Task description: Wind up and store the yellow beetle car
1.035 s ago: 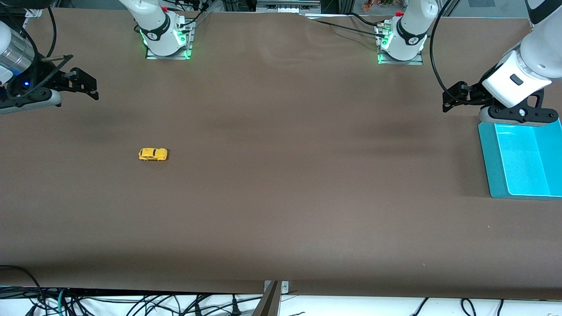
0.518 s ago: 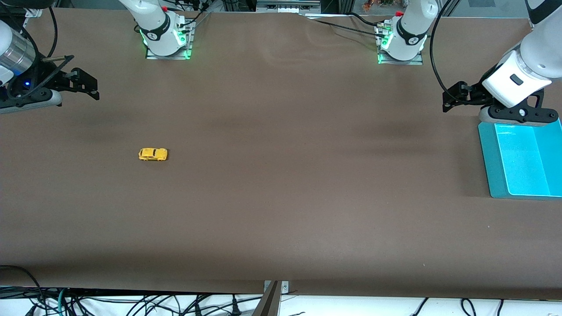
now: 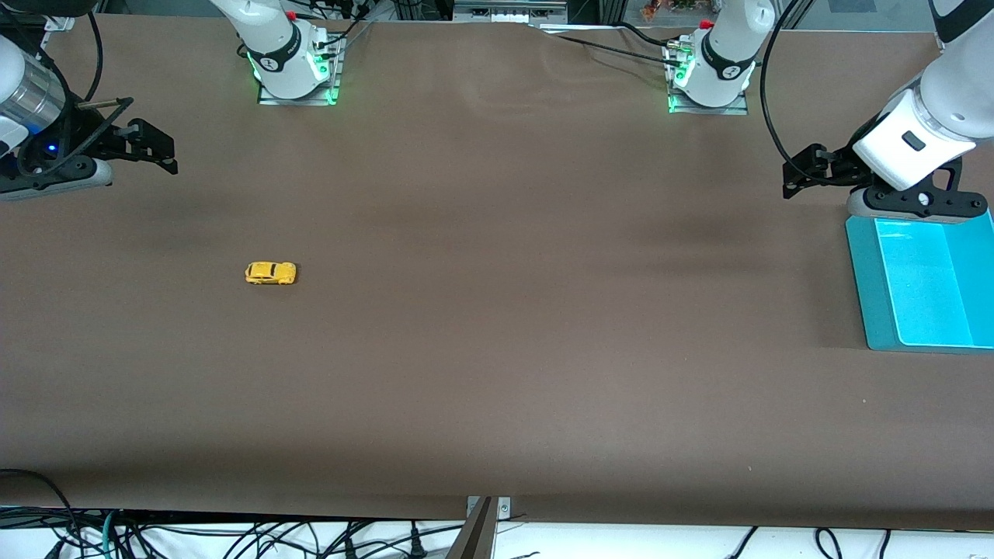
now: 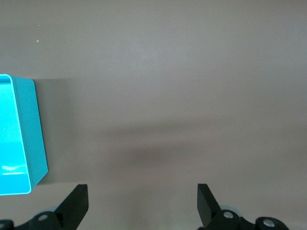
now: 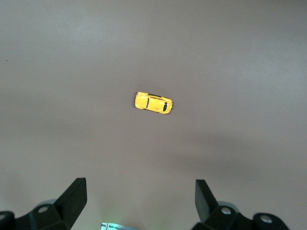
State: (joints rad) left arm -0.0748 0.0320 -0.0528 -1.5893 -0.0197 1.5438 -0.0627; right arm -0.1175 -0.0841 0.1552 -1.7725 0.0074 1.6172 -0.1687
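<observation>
The yellow beetle car [image 3: 270, 273] is sitting on its wheels on the brown table [image 3: 497, 349], toward the right arm's end, alone and touched by nothing. In the right wrist view the yellow beetle car [image 5: 153, 102] is lying well clear of the two black fingertips [image 5: 76, 194].

Toward the left arm's end, a turquoise bin [image 3: 870, 310] is resting at the table's edge, roughly as far from the front camera as the car.

Farther back, the left gripper [image 3: 800, 175] is hanging in the air just beside the bin's farther edge, its fingers spread wide apart and gripping nothing. The right gripper [image 3: 155, 147] is hovering over bare table at the right arm's end, its fingers likewise standing wide apart and holding nothing.
</observation>
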